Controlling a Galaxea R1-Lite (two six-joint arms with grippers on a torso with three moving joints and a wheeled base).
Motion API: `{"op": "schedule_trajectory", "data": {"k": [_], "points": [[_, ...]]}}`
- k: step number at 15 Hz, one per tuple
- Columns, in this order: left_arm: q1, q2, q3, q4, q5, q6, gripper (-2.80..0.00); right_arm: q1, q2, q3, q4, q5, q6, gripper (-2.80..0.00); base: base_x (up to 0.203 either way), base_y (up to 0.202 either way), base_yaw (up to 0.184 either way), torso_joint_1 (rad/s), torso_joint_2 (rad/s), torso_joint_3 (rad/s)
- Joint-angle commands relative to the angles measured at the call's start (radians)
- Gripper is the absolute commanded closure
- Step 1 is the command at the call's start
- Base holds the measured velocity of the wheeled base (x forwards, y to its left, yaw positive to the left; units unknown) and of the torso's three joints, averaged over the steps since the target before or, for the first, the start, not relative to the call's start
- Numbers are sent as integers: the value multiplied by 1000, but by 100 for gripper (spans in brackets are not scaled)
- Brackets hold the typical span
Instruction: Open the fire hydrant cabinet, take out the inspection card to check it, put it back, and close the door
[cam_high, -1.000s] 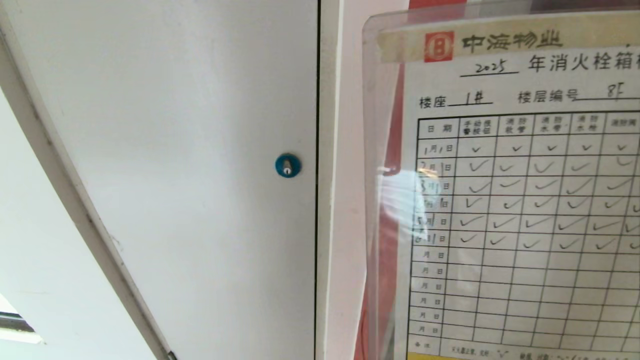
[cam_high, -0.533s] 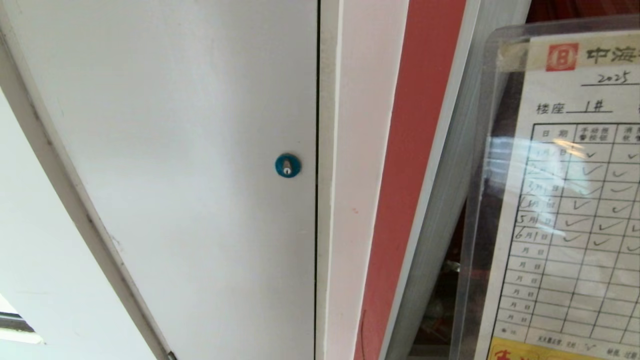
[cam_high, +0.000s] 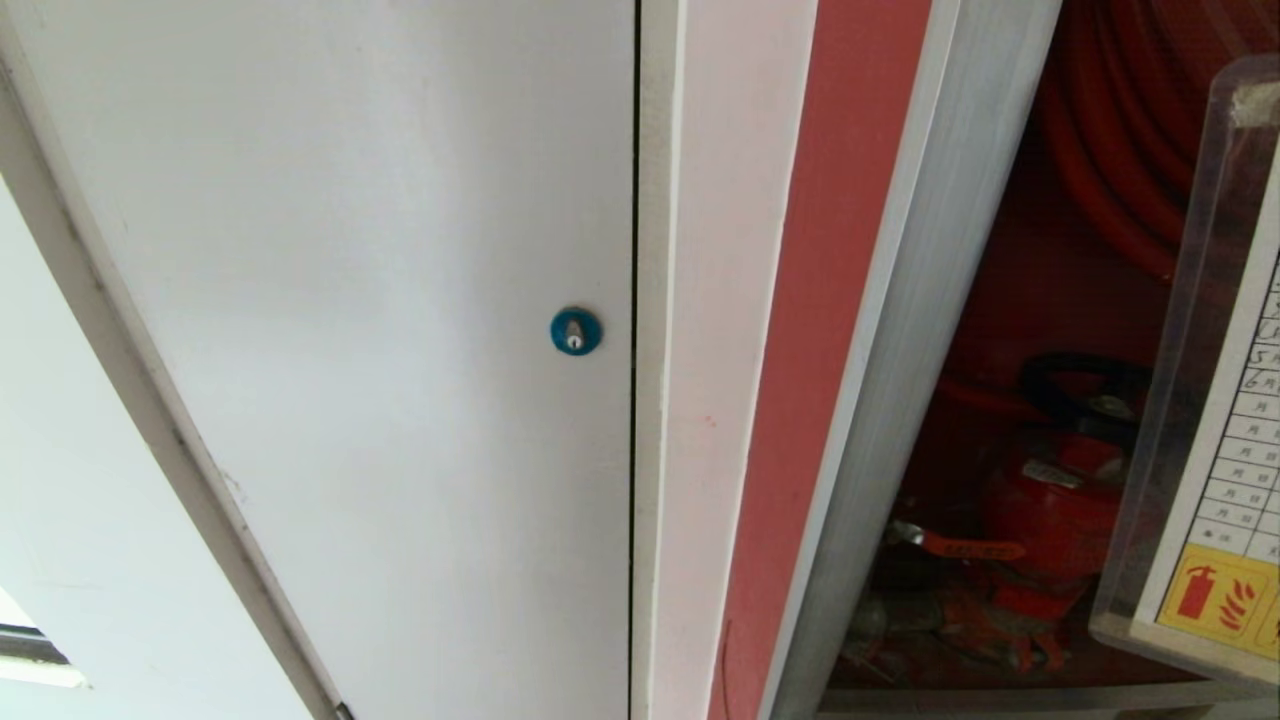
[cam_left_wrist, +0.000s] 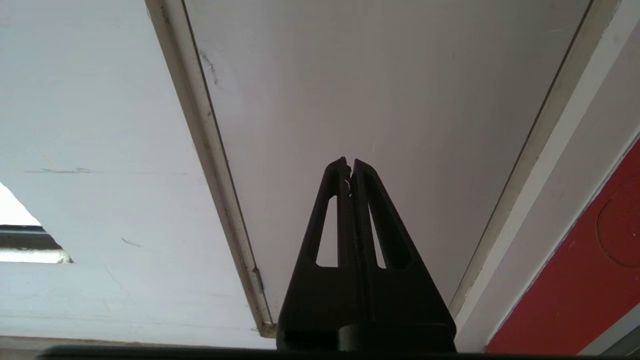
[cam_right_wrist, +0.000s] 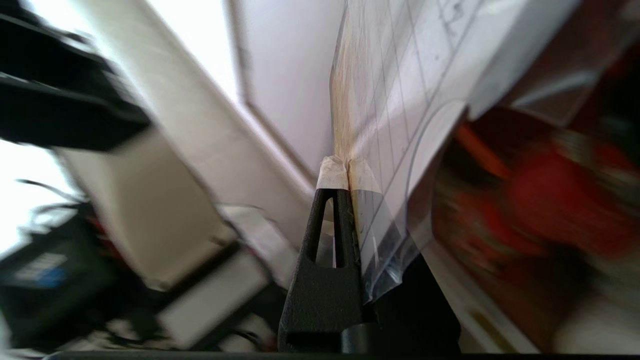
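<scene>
The inspection card, in its clear sleeve, shows only ruled boxes and a yellow fire-extinguisher symbol at the head view's right edge, before the open fire hydrant cabinet. Only the right wrist view shows the right tool clenched on it. The left tool is clenched empty by the white door.

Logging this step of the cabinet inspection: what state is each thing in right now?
fire hydrant cabinet: open, red interior showing.
inspection card: out of the cabinet, held up at the right edge of the head view.
right end effector: shut on the inspection card's edge.
left end effector: shut, empty, in front of the white door.
white door: closed.
red valve: inside the cabinet.
</scene>
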Motion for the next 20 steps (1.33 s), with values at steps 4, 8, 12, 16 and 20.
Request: {"op": "schedule_trajectory", "data": {"k": [4, 8, 12, 16, 20], "points": [[0, 0, 3, -1, 0, 0, 0, 0, 7, -92, 168, -289, -149, 0, 0, 0, 0, 0, 0, 0], [0, 0, 3, -1, 0, 0, 0, -1, 52, -102, 184, -530, -319, 0, 0, 0, 0, 0, 0, 0], [0, 0, 3, -1, 0, 0, 0, -34, 132, -188, 236, -666, -479, 0, 0, 0, 0, 0, 0, 0], [0, 0, 3, -1, 0, 0, 0, -277, 220, -306, 268, -679, -750, 0, 0, 0, 0, 0, 0, 0], [0, 0, 3, -1, 0, 0, 0, -420, 306, -350, 263, -674, -992, 0, 0, 0, 0, 0, 0, 0]]}}
